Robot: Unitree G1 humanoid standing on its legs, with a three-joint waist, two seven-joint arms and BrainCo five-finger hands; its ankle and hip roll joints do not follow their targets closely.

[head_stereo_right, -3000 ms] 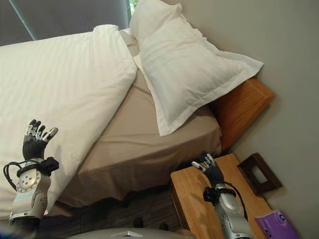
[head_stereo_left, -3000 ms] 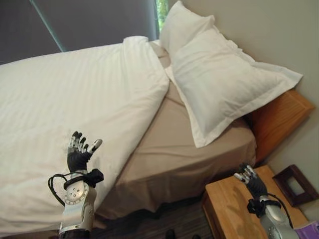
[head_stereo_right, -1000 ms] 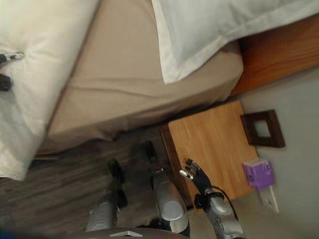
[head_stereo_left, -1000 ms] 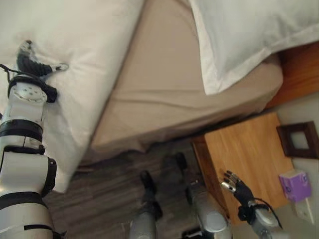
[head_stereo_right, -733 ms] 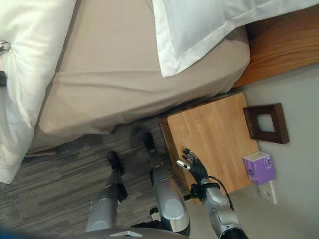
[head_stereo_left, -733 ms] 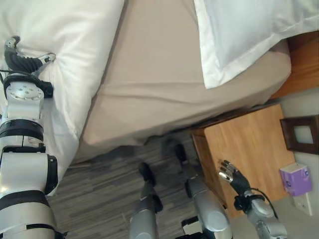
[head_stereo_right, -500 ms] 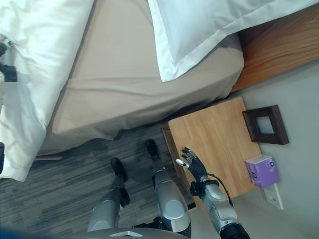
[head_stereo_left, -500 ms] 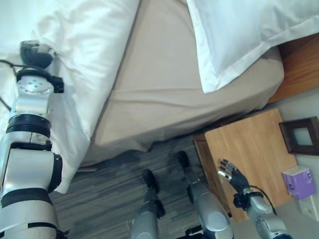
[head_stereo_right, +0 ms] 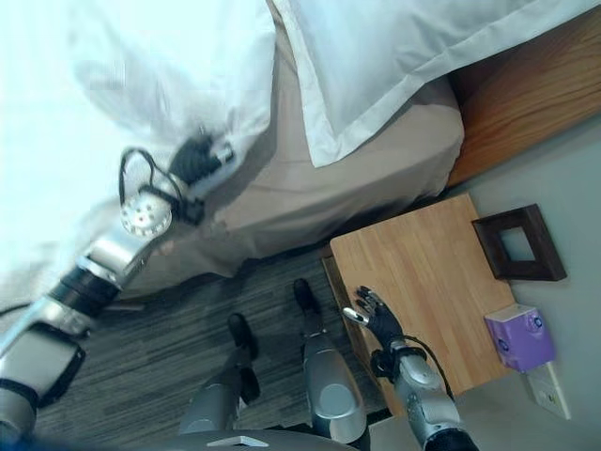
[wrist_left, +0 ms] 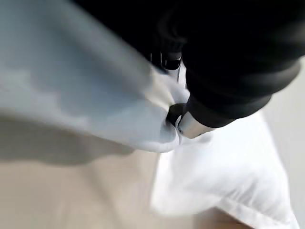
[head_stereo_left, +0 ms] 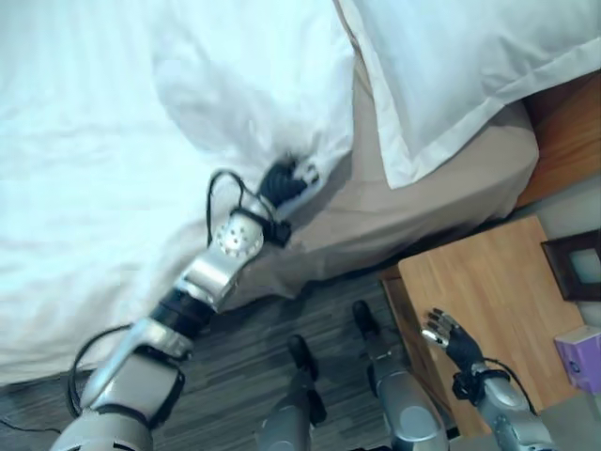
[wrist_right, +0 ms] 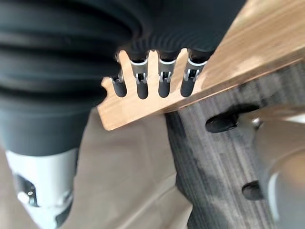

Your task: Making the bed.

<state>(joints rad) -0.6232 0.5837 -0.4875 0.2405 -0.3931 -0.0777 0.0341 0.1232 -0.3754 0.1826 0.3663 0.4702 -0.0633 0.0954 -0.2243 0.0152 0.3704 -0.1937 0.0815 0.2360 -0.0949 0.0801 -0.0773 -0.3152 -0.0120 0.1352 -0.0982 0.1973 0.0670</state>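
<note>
Overexposed white duvet (head_stereo_left: 113, 141) glares; left wrist view is motion-blurred.

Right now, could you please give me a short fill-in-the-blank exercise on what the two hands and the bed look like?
1. The left hand is shut on the white ____.
2. The right hand hangs with straight fingers over the wooden ____.
3. The white pillow lies on the ____ sheet.
4. The purple box stands beside the dark ____.

Missing words: duvet; nightstand; beige; frame
</note>
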